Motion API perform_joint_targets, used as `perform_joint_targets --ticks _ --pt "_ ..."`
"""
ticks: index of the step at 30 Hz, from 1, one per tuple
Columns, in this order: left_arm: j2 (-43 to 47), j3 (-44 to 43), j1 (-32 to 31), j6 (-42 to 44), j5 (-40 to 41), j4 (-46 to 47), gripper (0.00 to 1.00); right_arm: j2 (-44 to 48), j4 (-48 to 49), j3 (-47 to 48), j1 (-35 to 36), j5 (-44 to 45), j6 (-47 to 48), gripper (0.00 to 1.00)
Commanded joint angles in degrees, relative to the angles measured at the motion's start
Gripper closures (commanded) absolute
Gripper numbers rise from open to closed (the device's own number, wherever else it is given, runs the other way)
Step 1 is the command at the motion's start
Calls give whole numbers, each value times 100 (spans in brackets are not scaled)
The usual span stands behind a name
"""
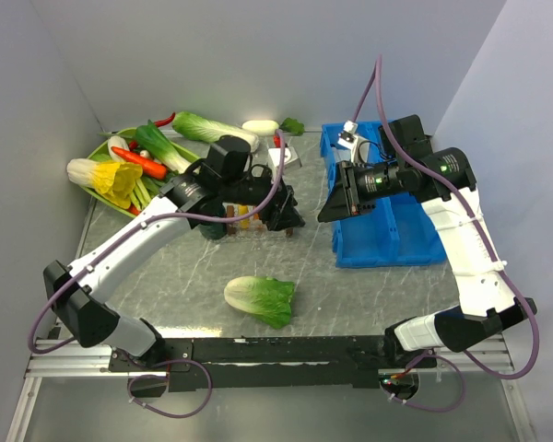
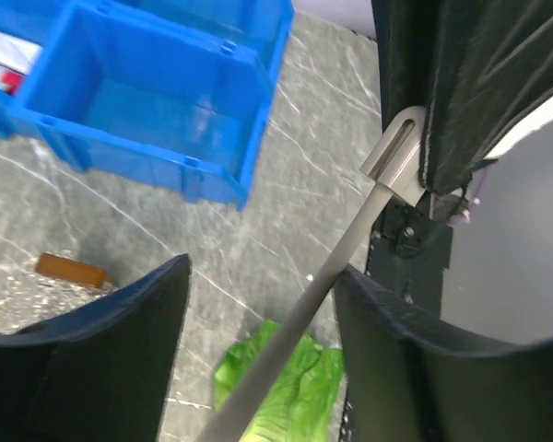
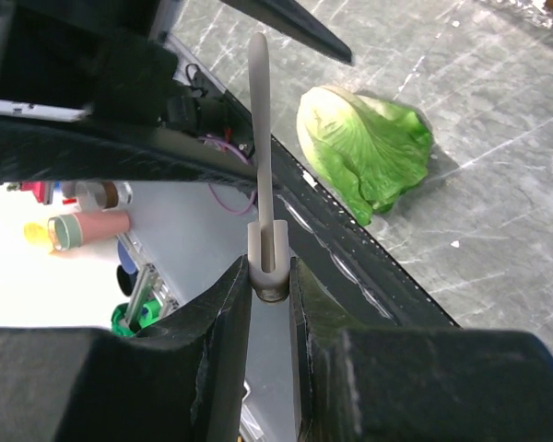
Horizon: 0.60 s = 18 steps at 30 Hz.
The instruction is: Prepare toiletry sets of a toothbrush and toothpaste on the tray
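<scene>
My right gripper [image 1: 336, 198] [image 3: 270, 276] is shut on the slotted head end of a grey toothbrush [image 3: 260, 138], holding it in the air left of the blue tray [image 1: 387, 244]. The slim handle [image 2: 332, 276] points to the left and passes between the fingers of my left gripper [image 1: 290, 210] [image 2: 263, 272]. Those jaws stand apart, and the handle rests against the right finger [image 2: 387, 341]. A clear rack of small jars lies on the table near the tray's open compartment [image 2: 147, 101]. In the top view it is mostly hidden under my left arm.
A green cabbage [image 1: 260, 299] [image 3: 364, 147] lies on the table in front of the arms. A green plate of vegetables [image 1: 129, 170] sits at the back left, with a bok choy [image 1: 212, 129] and a white box [image 1: 281, 157] behind my left gripper.
</scene>
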<state>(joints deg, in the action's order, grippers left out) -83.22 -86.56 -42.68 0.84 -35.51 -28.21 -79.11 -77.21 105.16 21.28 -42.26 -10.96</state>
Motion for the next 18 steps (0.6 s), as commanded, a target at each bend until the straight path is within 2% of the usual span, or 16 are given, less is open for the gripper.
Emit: perform_joint_targets --ticks 1,5,6,8,9,10,13,14,16,17,18 --pt "-133 -370 -92 -40 -351 -387 36 62 -418 277 78 -256 50 100" --pt "-72 -247 -206 -49 -317 -501 47 10 -400 294 78 -300 24 100" --pt "-28 -229 -223 -40 -290 -510 56 -25 -391 294 87 -309 15 100" --pt "16 -150 -250 -40 -229 -537 65 -69 -339 294 87 -370 -37 100" --pt "60 -124 -259 -49 -203 -537 74 -78 -286 294 78 -379 -72 99" --pt "86 -63 -268 -40 -194 -528 78 -87 -251 303 87 -406 -169 97" --pt "174 25 -285 -49 -106 -475 93 -105 30 294 87 -441 -458 82" --pt "183 43 -294 -40 34 -467 97 -87 231 277 87 -432 -547 72" --pt "253 104 -294 -49 245 -370 99 -34 460 207 87 -380 -809 62" --pt "280 122 -294 -319 403 -309 99 53 574 171 87 -249 -915 49" --pt "350 140 -303 -374 761 -152 99 97 828 67 78 -178 -1108 44"
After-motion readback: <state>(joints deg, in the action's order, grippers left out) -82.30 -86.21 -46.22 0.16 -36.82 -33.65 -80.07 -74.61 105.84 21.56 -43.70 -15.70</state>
